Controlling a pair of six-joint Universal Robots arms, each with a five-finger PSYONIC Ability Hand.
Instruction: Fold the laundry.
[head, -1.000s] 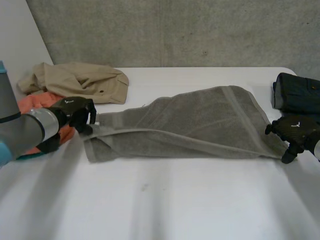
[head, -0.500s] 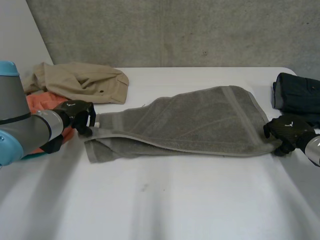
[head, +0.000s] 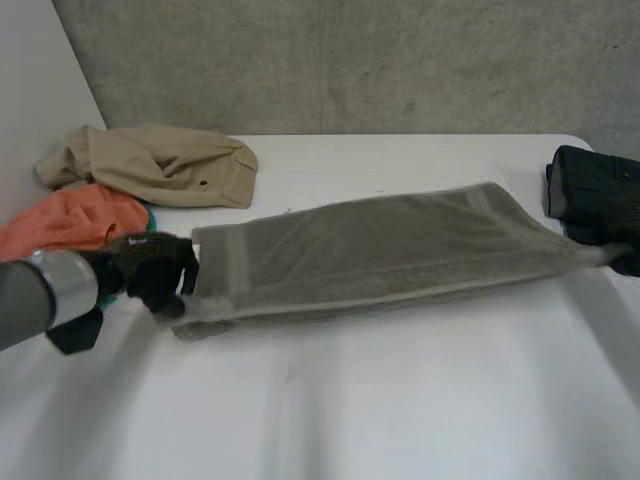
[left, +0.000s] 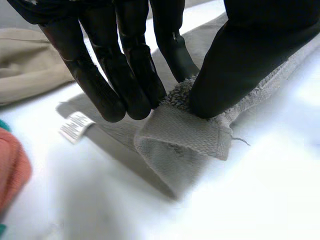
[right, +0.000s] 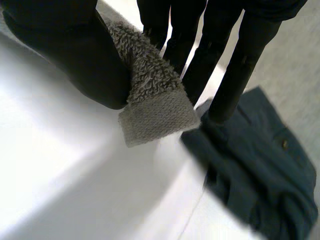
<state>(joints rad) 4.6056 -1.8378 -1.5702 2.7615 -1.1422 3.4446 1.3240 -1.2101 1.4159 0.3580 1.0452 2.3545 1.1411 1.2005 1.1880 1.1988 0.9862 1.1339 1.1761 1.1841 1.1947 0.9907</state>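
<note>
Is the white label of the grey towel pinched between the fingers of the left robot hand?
No, the white label lies free beside the left robot hand, which pinches a corner of the grey towel.

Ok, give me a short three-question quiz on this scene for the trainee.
1. True or false: the left hand pinches a corner of the grey terry towel.
2. Fill in: the dark teal buttoned garment lies beside the right hand on the white ___.
3. What small thing sticks out from the towel's edge near the left hand's fingers?
Key: 1 true; 2 table; 3 a white label.
</note>
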